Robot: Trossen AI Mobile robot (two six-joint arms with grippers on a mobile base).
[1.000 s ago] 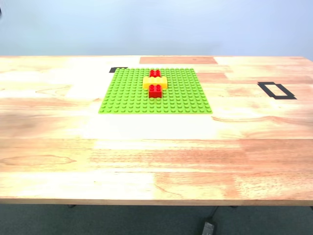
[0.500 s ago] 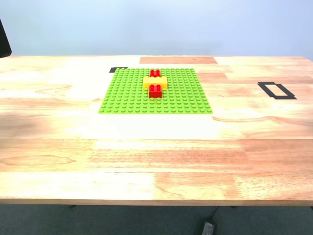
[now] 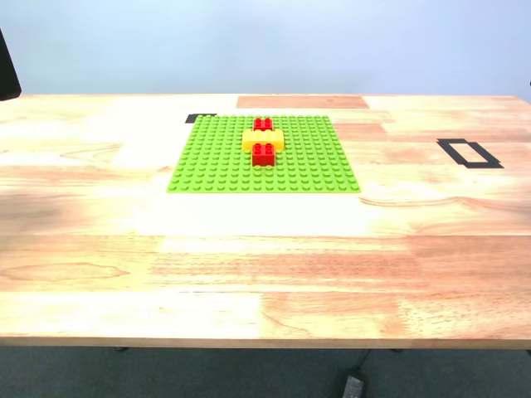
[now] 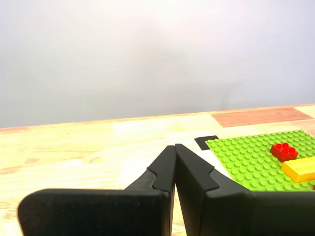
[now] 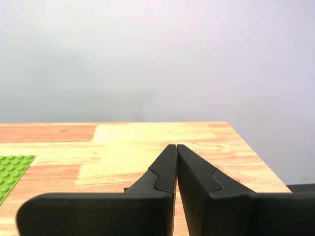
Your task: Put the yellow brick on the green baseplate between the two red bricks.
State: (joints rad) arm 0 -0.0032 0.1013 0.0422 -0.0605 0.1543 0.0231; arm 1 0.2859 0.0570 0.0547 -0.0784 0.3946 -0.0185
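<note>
The green baseplate lies flat on the wooden table, toward its far side. The yellow brick sits on it between the two red bricks, the far one and the near one, with a small gap to the far one. My first gripper is shut and empty, low over the table beside the baseplate; a red brick and the yellow brick show there. My second gripper is shut and empty, with only a corner of the baseplate in its view.
A black tape rectangle marks the table on the exterior view's right. A small black tape mark lies at the baseplate's far corner. A dark part of an arm shows at the exterior view's left edge.
A dark arm part has come into the exterior view's left edge. The bricks and baseplate have not moved.
</note>
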